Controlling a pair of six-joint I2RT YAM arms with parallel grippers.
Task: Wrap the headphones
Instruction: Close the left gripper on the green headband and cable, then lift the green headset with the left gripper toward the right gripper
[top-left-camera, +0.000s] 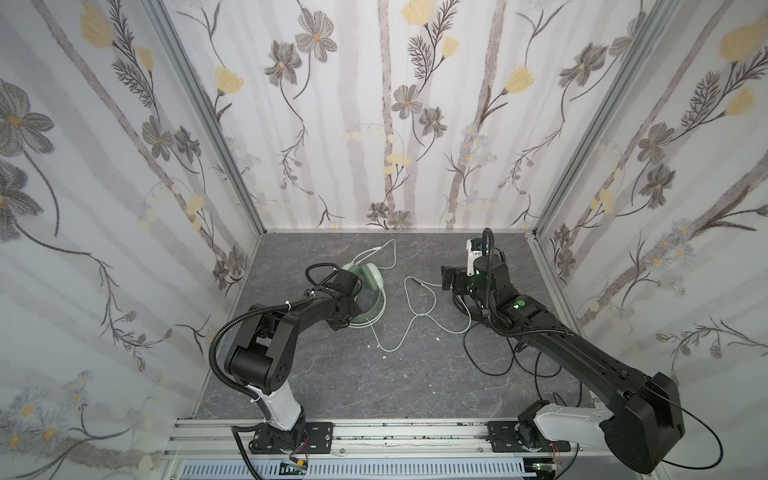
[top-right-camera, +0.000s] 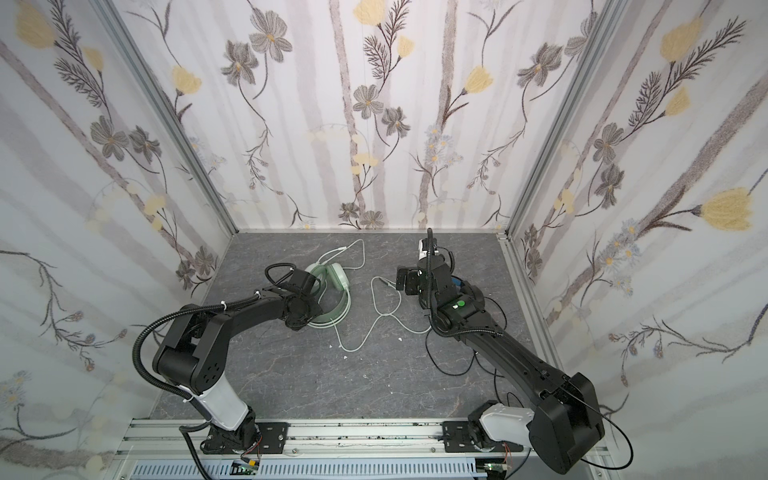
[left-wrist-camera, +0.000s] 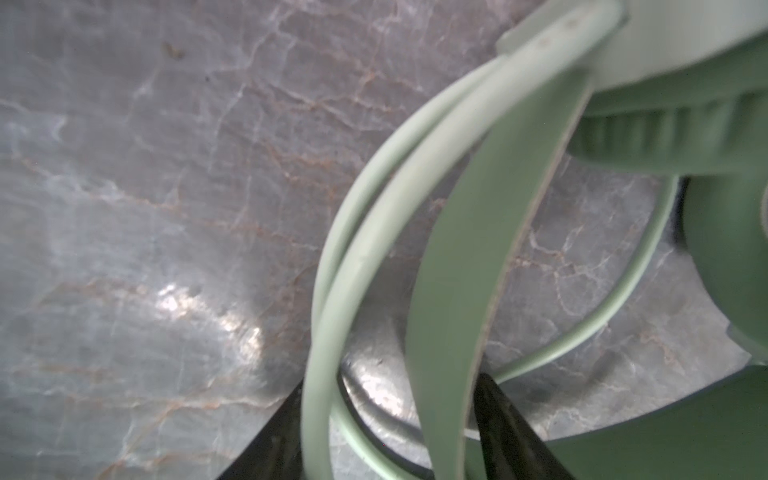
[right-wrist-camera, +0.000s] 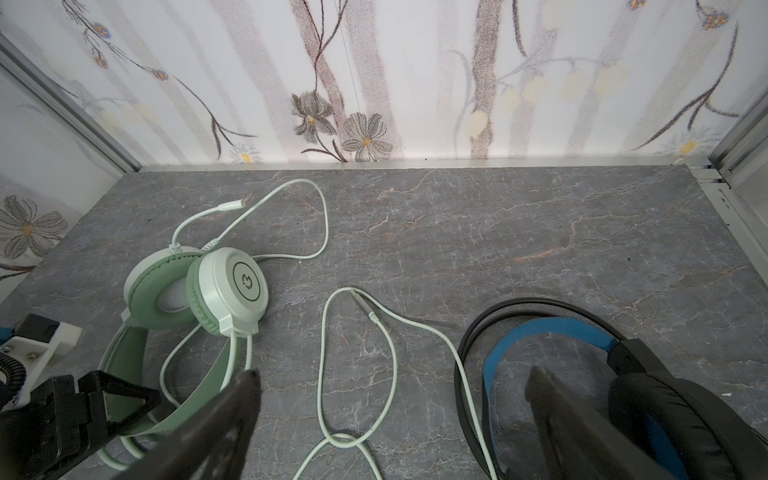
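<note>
The mint green headphones (top-left-camera: 369, 277) lie at the back left of the grey table, ear cups stacked, also shown in the right wrist view (right-wrist-camera: 232, 286). Their whitish cable (top-left-camera: 415, 316) snakes across the middle, and its plug (right-wrist-camera: 361, 303) lies free. My left gripper (left-wrist-camera: 390, 382) reaches down over the headband (left-wrist-camera: 478, 249) and is part open around it, one black finger on each side. My right gripper (right-wrist-camera: 392, 372) hangs open above a loop of that cable, holding nothing. The black headphones (right-wrist-camera: 665, 399) with the blue inner band (right-wrist-camera: 540, 332) lie beneath the right arm, mostly hidden in both top views.
A thin black cable (top-left-camera: 490, 361) loops on the table beside the right arm. Flower-papered walls close in the back and both sides, with aluminium posts (top-left-camera: 216, 137) at the corners. A metal rail (top-left-camera: 395, 434) runs along the front. Small white specks (top-left-camera: 384, 356) dot the table.
</note>
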